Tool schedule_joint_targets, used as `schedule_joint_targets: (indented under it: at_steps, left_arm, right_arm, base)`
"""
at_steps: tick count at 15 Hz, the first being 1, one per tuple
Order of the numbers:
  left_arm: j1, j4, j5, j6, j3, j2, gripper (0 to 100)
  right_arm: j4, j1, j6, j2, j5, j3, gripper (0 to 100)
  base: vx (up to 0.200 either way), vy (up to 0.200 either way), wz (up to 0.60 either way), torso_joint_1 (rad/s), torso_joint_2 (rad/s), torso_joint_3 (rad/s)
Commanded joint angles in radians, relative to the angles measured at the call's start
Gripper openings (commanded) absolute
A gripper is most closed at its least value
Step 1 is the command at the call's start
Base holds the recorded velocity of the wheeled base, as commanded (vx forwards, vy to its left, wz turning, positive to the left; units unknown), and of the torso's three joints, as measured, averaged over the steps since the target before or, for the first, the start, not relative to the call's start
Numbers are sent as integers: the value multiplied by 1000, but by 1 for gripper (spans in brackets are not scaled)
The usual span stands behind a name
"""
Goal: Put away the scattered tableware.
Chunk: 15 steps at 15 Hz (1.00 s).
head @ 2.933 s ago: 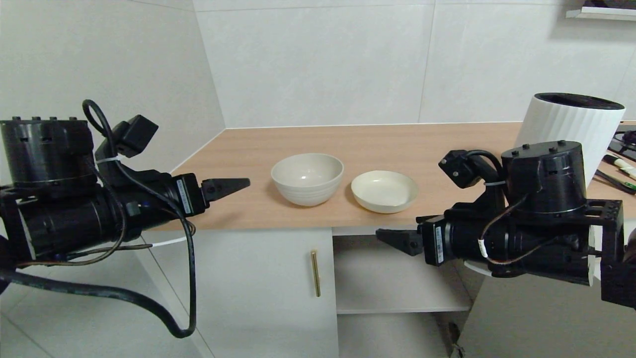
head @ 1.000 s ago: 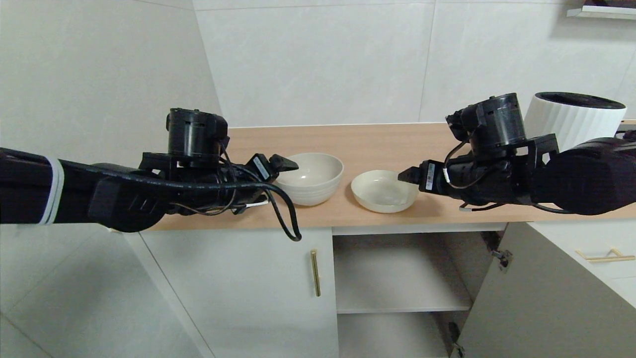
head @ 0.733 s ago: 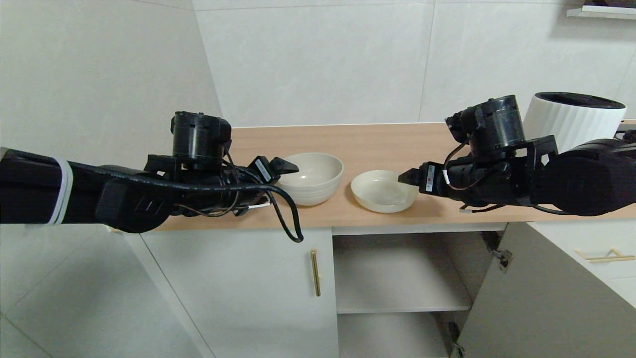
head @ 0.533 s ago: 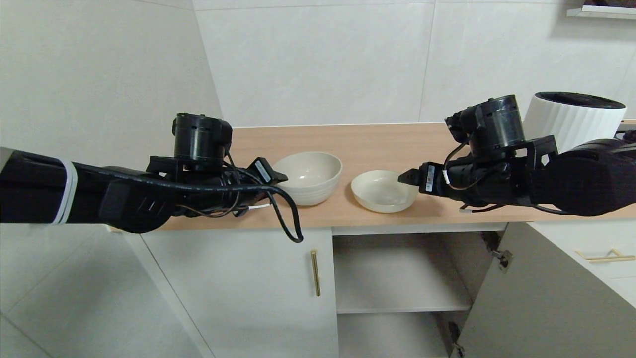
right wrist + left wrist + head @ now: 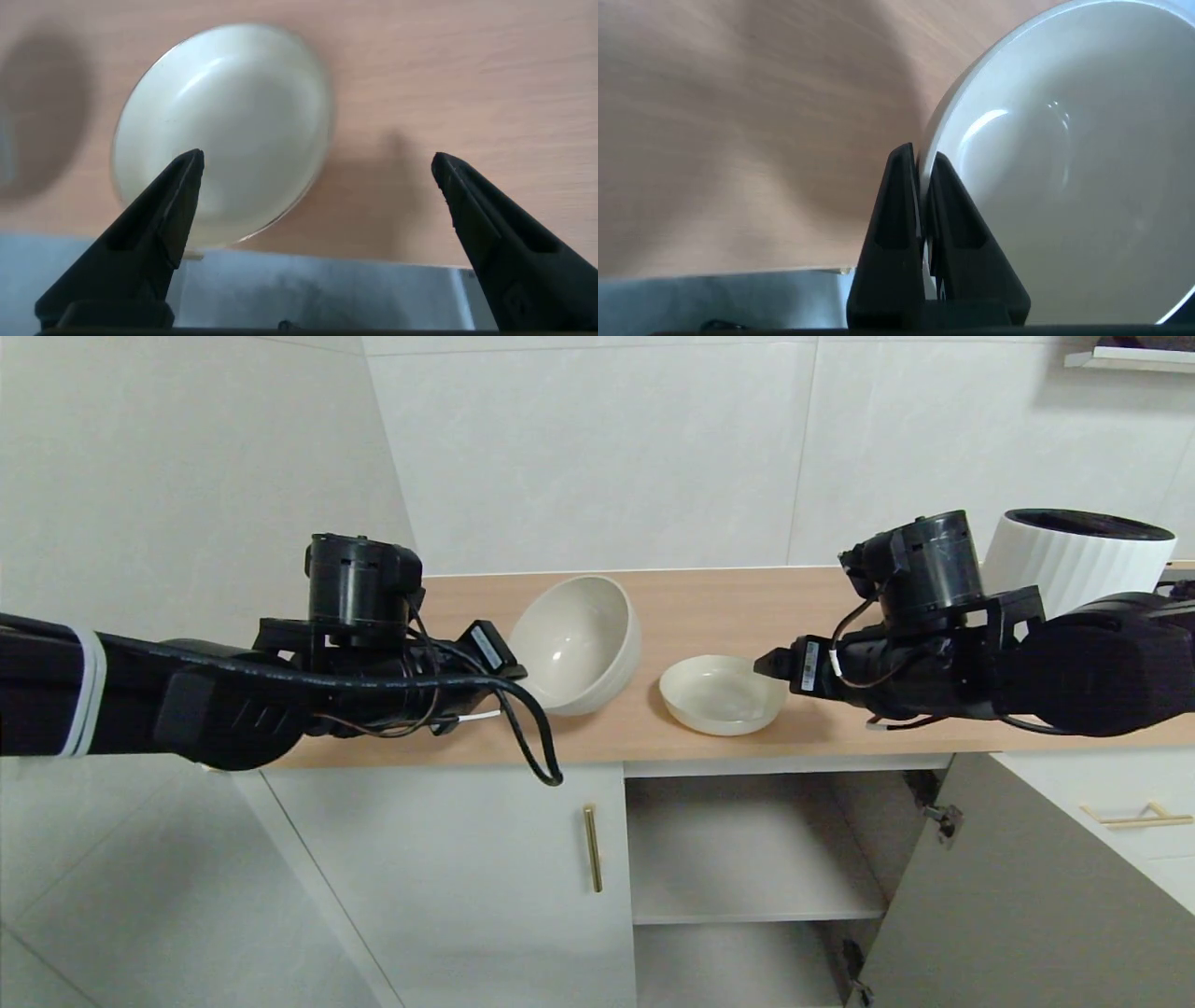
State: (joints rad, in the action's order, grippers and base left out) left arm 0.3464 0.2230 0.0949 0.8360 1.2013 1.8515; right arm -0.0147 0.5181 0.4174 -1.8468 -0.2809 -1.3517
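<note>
My left gripper is shut on the near rim of a deep cream bowl, which tilts up on its side above the wooden counter. A shallow cream dish lies flat on the counter just right of the bowl. At the dish's right rim my right gripper stands open, one finger over the dish and the other finger over bare wood beside it.
A tall white ribbed container stands at the counter's right end. Below the counter, a cabinet door hangs open, showing white shelves. A closed door with a brass handle is to its left. A tiled wall bounds the counter's left.
Both arms have stretched out to the counter. My left gripper shut on the bowl's rim and tipped the bowl up from flat. The right gripper stays open at the dish.
</note>
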Motion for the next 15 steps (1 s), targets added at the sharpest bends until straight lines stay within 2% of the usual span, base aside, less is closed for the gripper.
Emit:
schedule_joint_targets:
  at_steps: [1, 3, 5, 15]
  left_arm:
    - [0, 1, 12, 0, -11, -31, 0]
    - [0, 1, 66, -1, -34, -67, 0]
    - [0, 1, 91, -1, -46, -86, 0]
    - [0, 1, 91, -1, -46, -83, 0]
  right_arm:
    - [4, 0, -6, -17, -14, -15, 100]
    - [13, 7, -35, -46, -57, -23, 100]
    - [15, 11, -49, -86, -110, -35, 100]
    - [9, 28, -46, -124, -124, -43, 100]
  base:
    - [0, 0, 0, 0, 0, 0]
    - [0, 0, 0, 0, 0, 0]
    - [0, 0, 0, 0, 0, 0]
    - [0, 0, 0, 0, 0, 0]
